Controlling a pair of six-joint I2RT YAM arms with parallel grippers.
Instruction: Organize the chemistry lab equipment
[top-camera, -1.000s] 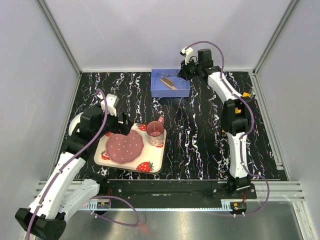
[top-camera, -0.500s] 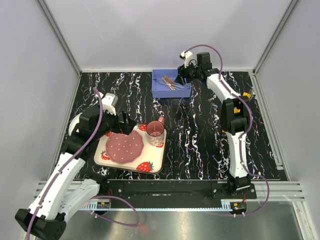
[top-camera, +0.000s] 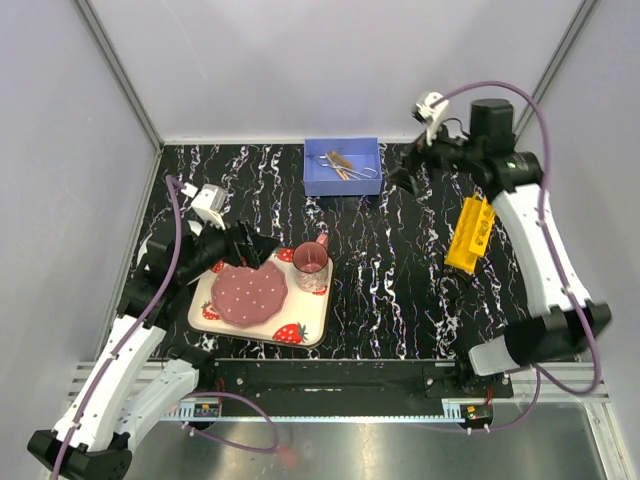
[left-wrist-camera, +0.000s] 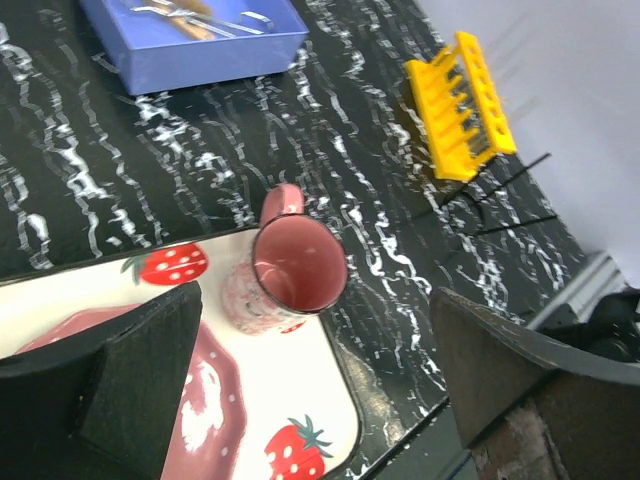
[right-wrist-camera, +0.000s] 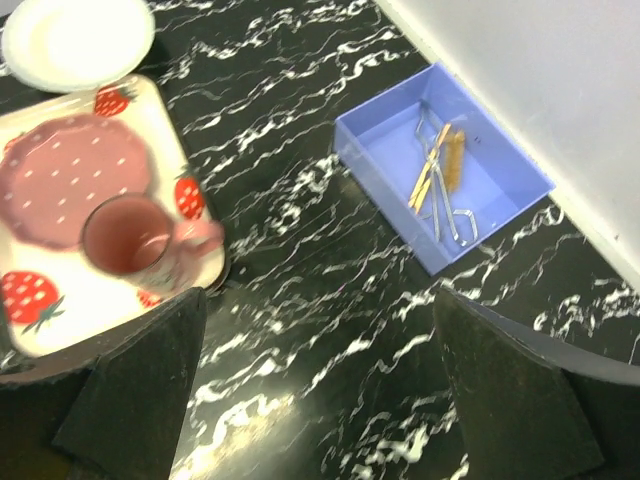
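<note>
top view: the blue bin (top-camera: 341, 178) sits at the far edge of the marbled table (top-camera: 400, 280), and a few slim tools (top-camera: 342, 165) already lie in it, which suggests it is the collecting place. the right gripper (top-camera: 403, 180) hangs just beside the bin's right wall. the yellow rack (top-camera: 470, 233) lies on its side on the right half, well apart from the bin. the left gripper (top-camera: 265, 243) hovers over the far corner of the strawberry tray (top-camera: 300, 332), near the pink plate (top-camera: 250, 293) and pink cup (top-camera: 311, 266), none of which belong to the job.

left wrist view: both fingers are spread wide with nothing between them. the cup stands upright on the tray below. beyond it lies the rack, and beside its near end a thin black wire stand sits on the table. these look like the pieces left to sort.

right wrist view: its fingers are also wide apart and empty, looking down on the bin from the side. inside lie a wooden clamp (right-wrist-camera: 428, 180), metal forceps (right-wrist-camera: 448, 215) and what is probably the brush (right-wrist-camera: 455, 160), though it blurs into the clamp. they overlap in a loose heap near the bin's middle. the white bowl (right-wrist-camera: 78, 38) sits beyond the tray's far end.
</note>
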